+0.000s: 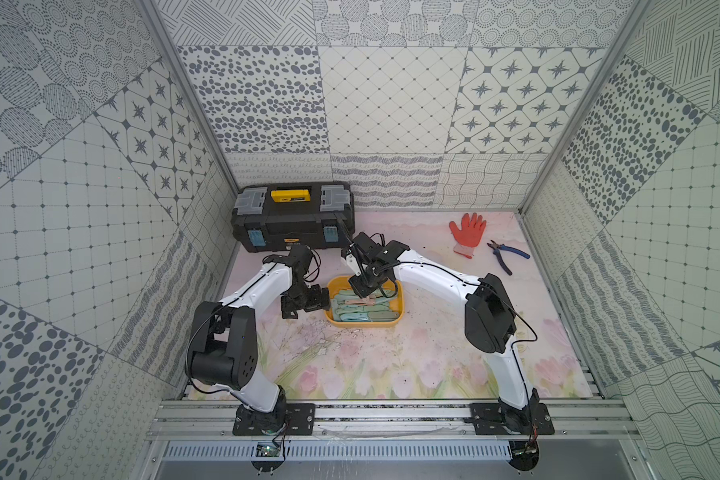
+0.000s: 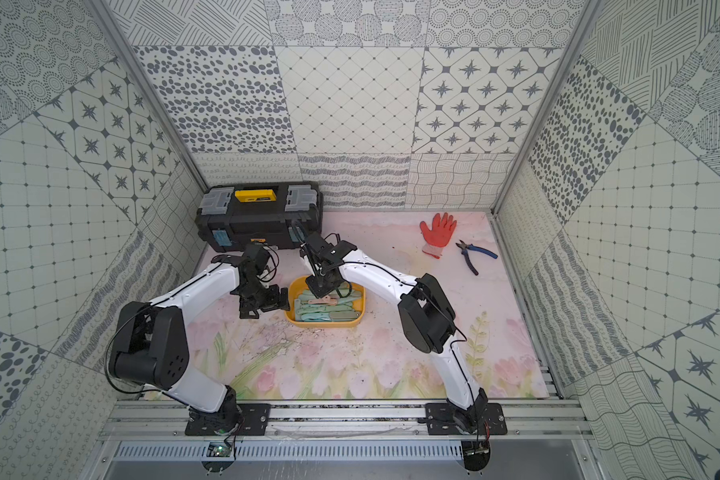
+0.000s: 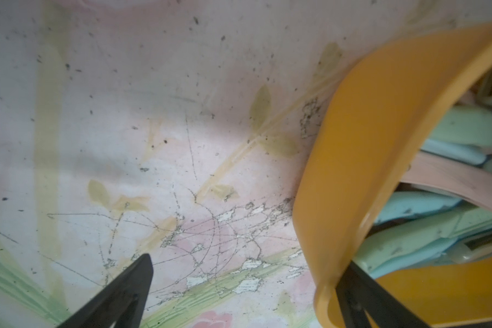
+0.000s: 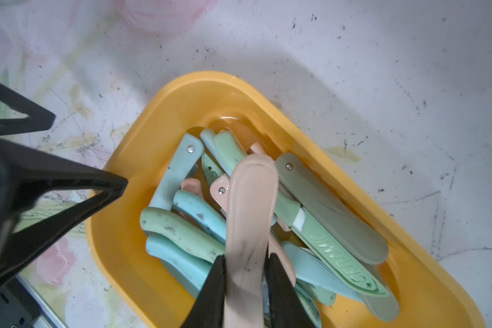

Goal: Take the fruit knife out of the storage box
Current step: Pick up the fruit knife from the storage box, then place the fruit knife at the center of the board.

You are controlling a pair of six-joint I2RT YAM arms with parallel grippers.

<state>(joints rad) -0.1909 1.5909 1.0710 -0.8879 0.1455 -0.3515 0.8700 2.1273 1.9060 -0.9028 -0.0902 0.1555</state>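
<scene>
The storage box, a shallow yellow tub of smooth, glossy plastic with rounded corners and no lid, sits near the middle of the surface, a scuffed, speckled floral sheet with cracked patches. It holds a jumbled heap of other folding knives with matte pastel handles in mint, pale blue and grey-green. Several are smudged, and one green sheath bears raised lettering. The fruit knife, slim and pink with a rounded end and dark smears, lies atop that heap within the box outline. The right gripper is clamped on it, one black finger on each flat side. Whether the knife is clear of the pile cannot be determined, and its near end is cut off at the frame edge. The right arm reaches in from the side, wrist bent steeply down over the box. The left gripper is spread wide and grasps nothing, low at the box end nearest the left arm. One finger stands outside over the surface; the other is in front of the yellow rim, and contact with the wall cannot be confirmed. At the rear are a black toolbox with a yellow handle, an orange glove and blue-handled pliers, well apart from the box.
</scene>
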